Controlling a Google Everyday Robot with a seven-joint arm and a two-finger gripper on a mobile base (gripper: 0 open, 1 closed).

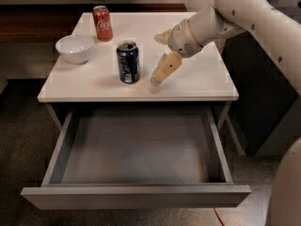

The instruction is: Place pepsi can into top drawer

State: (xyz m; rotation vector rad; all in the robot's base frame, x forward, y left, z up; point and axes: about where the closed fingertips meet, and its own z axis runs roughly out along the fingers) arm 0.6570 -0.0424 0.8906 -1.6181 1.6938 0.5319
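Gripper spread wide just beside the upright pepsi can: centre the fingers around its mid-body before closing, then lower into the open top drawer.

Wore a smooth off-white shell along a thick, rounded arm, dotted with a few small dark marks, perhaps screws. Narrowed to a pale grey wrist cuff. Ended in the hand, hovered over the table, with two tan, tapered fingers spread apart. Showed another curved white panel at the lower right edge.
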